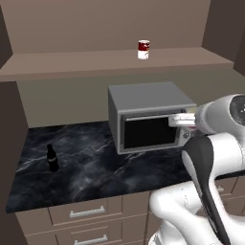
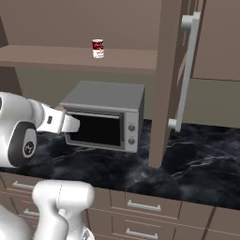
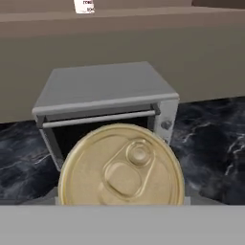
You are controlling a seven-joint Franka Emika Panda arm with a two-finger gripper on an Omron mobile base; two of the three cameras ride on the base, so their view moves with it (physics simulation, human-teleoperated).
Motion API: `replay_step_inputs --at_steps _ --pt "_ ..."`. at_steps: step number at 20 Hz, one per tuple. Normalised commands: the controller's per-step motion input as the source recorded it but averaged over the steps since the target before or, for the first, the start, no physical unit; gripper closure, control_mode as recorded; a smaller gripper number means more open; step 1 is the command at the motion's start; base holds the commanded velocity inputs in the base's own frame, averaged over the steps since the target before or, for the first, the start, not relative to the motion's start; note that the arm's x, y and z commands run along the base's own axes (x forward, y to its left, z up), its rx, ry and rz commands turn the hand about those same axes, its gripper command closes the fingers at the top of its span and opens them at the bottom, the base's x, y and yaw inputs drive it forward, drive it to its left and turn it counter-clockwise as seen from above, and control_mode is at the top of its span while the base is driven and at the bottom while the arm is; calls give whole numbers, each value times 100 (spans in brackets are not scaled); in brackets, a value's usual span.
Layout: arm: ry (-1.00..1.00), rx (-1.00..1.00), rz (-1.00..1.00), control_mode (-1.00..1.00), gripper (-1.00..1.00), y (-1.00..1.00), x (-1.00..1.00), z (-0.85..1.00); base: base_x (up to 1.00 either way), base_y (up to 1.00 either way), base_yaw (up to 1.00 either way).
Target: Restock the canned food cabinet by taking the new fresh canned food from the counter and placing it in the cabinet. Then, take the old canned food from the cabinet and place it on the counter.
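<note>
The squat can with the tan-cream pull-tab lid (image 3: 121,166) is held clamped between the jaws, lifted before the grey microwave box (image 3: 106,107) for carrying to the brown cabinet shelf (image 1: 115,63) where the maroon-and-white can (image 1: 143,49) is kept.

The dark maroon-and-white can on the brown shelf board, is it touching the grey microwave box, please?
Apart: the left base view shows the can standing well above the microwave.

We see the new fresh canned food (image 3: 121,165), tan lid toward us, before the microwave (image 3: 106,107) on the counter (image 3: 210,143).
</note>
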Motion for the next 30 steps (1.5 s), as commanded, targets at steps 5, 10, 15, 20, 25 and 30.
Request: replay_step_inputs --at_steps 5,10,15,20,25,30 --pt "-25 0 0 -100 100 -63 28 100 0 0 0" --pt "2 0 0 -100 100 -56 24 100 0 0 0" --pt "7 0 0 -100 100 -9 29 43 0 0 0" --pt "4 0 0 -100 100 -3 98 -2 0 0 0" --pt "0 0 0 -100 100 -4 100 -6 0 0 0" --pt "0 0 0 -100 100 -12 100 -1 0 0 0"
